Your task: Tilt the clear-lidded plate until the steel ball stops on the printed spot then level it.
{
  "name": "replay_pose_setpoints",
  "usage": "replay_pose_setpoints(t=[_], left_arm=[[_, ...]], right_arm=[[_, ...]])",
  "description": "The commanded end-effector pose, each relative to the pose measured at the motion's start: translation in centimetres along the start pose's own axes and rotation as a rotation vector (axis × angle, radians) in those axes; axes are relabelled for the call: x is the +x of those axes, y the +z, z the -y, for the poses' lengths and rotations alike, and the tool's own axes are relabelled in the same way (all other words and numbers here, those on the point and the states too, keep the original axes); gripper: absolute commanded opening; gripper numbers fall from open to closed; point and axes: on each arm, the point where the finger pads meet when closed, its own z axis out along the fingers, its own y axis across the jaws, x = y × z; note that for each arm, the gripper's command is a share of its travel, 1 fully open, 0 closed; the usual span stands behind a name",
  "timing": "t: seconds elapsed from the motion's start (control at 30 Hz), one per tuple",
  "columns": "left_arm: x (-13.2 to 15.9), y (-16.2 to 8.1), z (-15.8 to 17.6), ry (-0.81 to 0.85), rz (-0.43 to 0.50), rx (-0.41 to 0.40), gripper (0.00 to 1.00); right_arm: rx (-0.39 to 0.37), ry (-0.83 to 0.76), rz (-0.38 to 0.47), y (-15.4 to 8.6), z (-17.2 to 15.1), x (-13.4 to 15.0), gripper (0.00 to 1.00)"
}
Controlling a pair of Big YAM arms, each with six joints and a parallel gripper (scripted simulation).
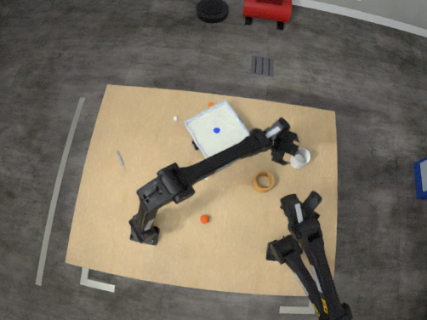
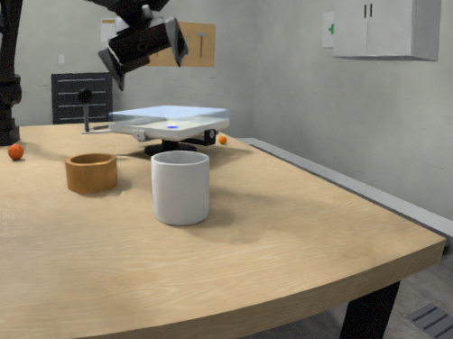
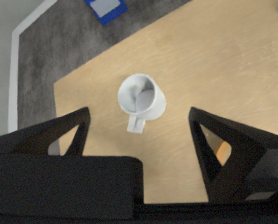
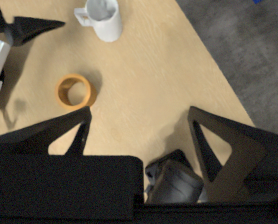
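The clear-lidded plate [image 1: 218,129] sits level on a black stand at the table's far middle, with a blue printed spot [image 1: 216,130] near its centre. It also shows in the exterior view [image 2: 171,122] with the spot [image 2: 171,127]. I cannot see the steel ball. A black-knobbed handle [image 2: 85,97] sticks out at the plate's side. My left gripper [image 1: 286,147] is open and empty, held high above the white mug [image 1: 300,158], which shows straight below in the left wrist view [image 3: 141,98]. My right gripper [image 1: 307,203] is open and empty near the table's near right part.
A wooden ring [image 1: 264,181] lies beside the mug, also in the right wrist view [image 4: 75,92]. An orange ball [image 1: 205,219] lies near the left arm's base, another [image 1: 210,104] behind the plate. A small white ball [image 1: 174,117] and a grey pen [image 1: 121,159] lie at left.
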Motion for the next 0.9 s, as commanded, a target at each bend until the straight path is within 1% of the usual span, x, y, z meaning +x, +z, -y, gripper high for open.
replay_pose_setpoints(t=[0.0,0.1,0.17,0.33,0.5,0.67,0.73,0.87], left_arm=[[0.5,-3.7,-3.6,-0.027,0.006,-0.087,1.0],[2.1,-5.3,-5.1,-0.058,-0.009,-0.124,1.0],[2.1,-5.3,-5.1,-0.058,-0.009,-0.124,1.0],[5.4,-8.8,-7.9,-0.121,-0.037,-0.199,1.0],[9.5,-13.3,-10.8,-0.196,-0.072,-0.292,1.0],[14.1,-19.0,-13.4,-0.284,-0.111,-0.402,1.0],[14.1,-19.0,-13.4,-0.284,-0.111,-0.402,1.0],[18.2,-24.4,-15.2,-0.361,-0.145,-0.502,1.0]], right_arm=[[-0.023,0.018,0.017,-1.0,-0.3,-1.0,1.0],[-0.023,0.018,0.017,-1.0,-0.3,-1.0,1.0],[-0.023,0.018,0.017,-1.0,-0.3,-1.0,1.0],[-0.023,0.018,0.017,-1.0,-0.3,-1.0,1.0],[-0.023,0.018,0.017,-1.0,-0.3,-1.0,1.0],[-0.023,0.018,0.017,-1.0,-0.3,-1.0,1.0],[-0.023,0.018,0.017,-1.0,-0.3,-1.0,1.0],[-0.023,0.018,0.017,-1.0,-0.3,-1.0,1.0]])
